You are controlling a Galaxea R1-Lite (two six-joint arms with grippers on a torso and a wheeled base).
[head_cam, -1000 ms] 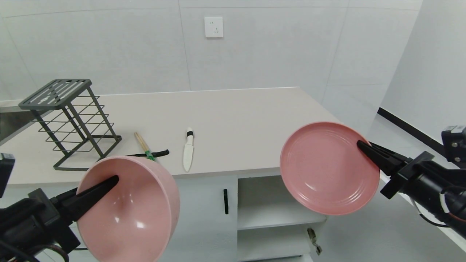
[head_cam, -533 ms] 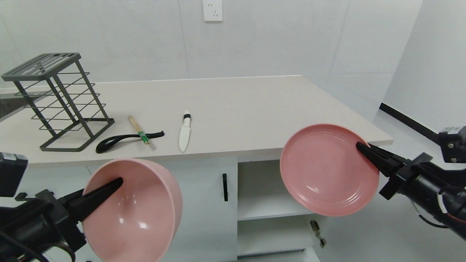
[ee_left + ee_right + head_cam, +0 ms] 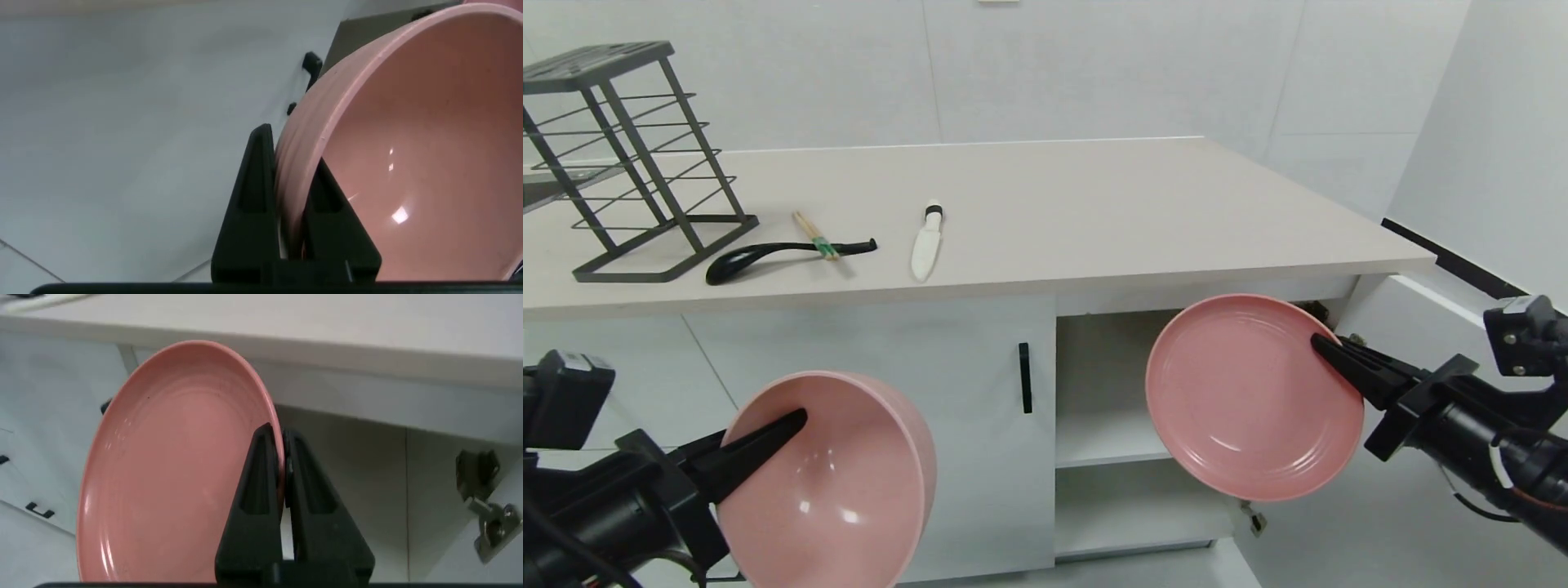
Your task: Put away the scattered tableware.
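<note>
While the left tool [image 3: 796, 418] is clamped on the rim of a pink bowl [image 3: 849, 498], held low in front of the shut cupboard door [image 3: 890, 343], the right tool [image 3: 1316, 343] pinches the edge of a pink plate [image 3: 1241, 400], tilted before the open shelf [image 3: 1107, 437]. On the worktop [image 3: 1135, 204] lie a white knife [image 3: 926, 242] and a black spoon [image 3: 768, 255] crossed by chopsticks [image 3: 814, 238], near a wire rack [image 3: 621, 155].

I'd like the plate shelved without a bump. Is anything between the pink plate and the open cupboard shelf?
Nothing visible. The right end effector holds the pink plate by its rim in front of the open cupboard, whose shelf looks bare, though the plate hides part of it.
</note>
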